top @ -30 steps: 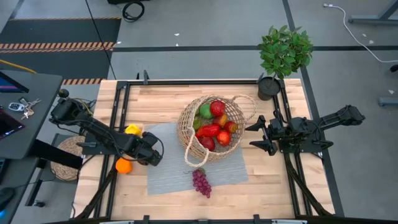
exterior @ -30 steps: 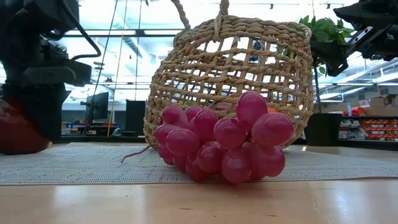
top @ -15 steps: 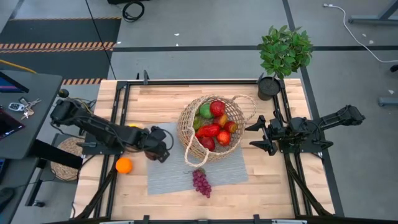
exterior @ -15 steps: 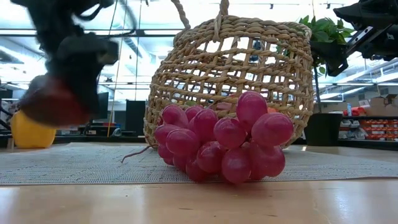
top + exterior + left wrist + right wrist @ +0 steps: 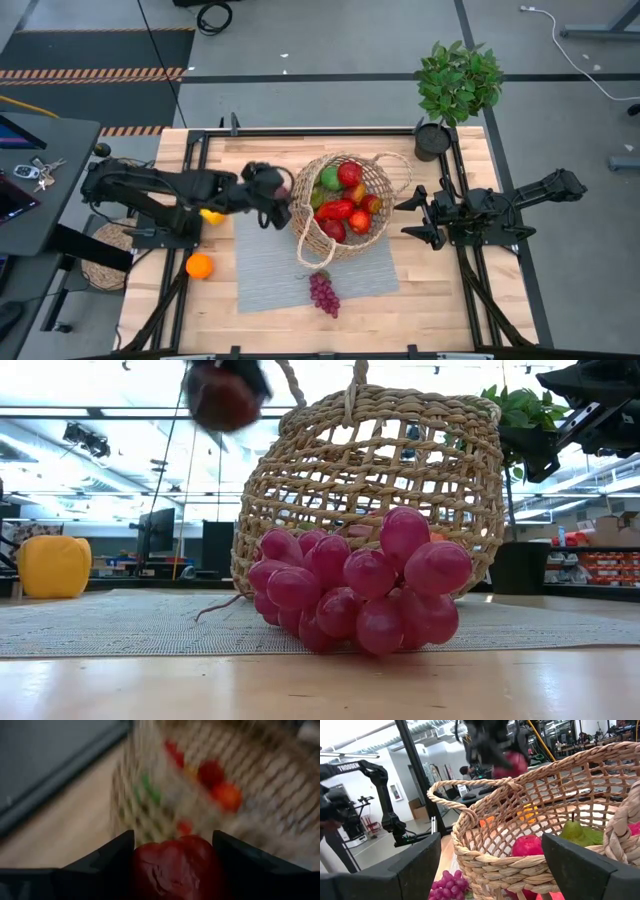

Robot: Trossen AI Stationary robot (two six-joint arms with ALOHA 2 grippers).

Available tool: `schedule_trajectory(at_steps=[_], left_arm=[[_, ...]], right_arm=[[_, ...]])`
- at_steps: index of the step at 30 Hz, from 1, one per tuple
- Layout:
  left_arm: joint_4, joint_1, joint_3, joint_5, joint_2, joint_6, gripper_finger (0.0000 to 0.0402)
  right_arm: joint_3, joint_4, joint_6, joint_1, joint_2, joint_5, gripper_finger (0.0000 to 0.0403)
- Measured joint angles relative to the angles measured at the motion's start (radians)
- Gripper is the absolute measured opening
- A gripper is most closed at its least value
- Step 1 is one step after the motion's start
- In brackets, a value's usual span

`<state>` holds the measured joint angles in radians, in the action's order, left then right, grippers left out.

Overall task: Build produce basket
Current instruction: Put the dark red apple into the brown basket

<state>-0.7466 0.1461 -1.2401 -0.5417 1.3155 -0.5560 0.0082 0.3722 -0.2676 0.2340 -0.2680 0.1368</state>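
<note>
Wooden desk [image 5: 250,155] carries a grey mat [image 5: 270,280]; grapes [image 5: 323,291] lie on it. Left gripper [image 5: 278,196] fingers are clamped on a dark red fruit [image 5: 175,865] (probably an apple, blurred), just beside the basket [image 5: 300,215] rim. Right gripper [image 5: 412,218] waits, fingers apart, basket ahead. Room behind: bright workshop.
</note>
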Motion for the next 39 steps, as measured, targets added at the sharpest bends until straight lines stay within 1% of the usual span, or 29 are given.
schedule_trajectory(at_steps=[3,5,11,14,17,20,27,30,36,39], left_arm=[[0.060,-0.010,-0.074,-0.040,0.000,0.106,0.0261],[0.142,-0.015,-0.103,-0.042,0.000,0.186,0.0261],[0.468,-0.015,-0.108,-0.043,0.004,0.404,0.0264],[0.574,-0.015,-0.108,-0.040,0.009,0.494,0.0263],[0.668,-0.012,-0.109,-0.033,0.022,0.623,0.0263],[0.694,-0.005,-0.108,-0.017,0.040,0.793,0.0268],[0.689,0.004,-0.108,0.012,0.084,1.274,0.0265],[0.689,0.004,-0.107,0.020,0.111,1.457,0.0268],[0.688,0.021,-0.107,0.017,0.173,1.786,0.0264],[0.698,0.035,-0.107,-0.030,0.200,1.940,0.0263]], right_arm=[[0.000,0.000,0.000,0.000,0.000,0.000,0.0348],[0.000,0.000,0.000,0.000,0.000,0.000,0.0348],[0.000,0.000,0.000,0.000,0.000,0.000,0.0348],[0.000,0.000,0.000,0.000,0.000,0.000,0.0348],[0.000,0.000,0.000,0.000,0.000,0.000,0.0348],[0.000,0.000,0.000,0.000,0.000,0.000,0.0348],[0.000,0.000,0.000,0.000,0.000,0.000,0.0348],[0.000,0.000,0.000,0.000,0.000,0.000,0.0348],[0.000,0.000,0.000,0.000,0.000,0.000,0.0348],[0.000,0.000,0.000,0.000,0.000,0.000,0.0348]])
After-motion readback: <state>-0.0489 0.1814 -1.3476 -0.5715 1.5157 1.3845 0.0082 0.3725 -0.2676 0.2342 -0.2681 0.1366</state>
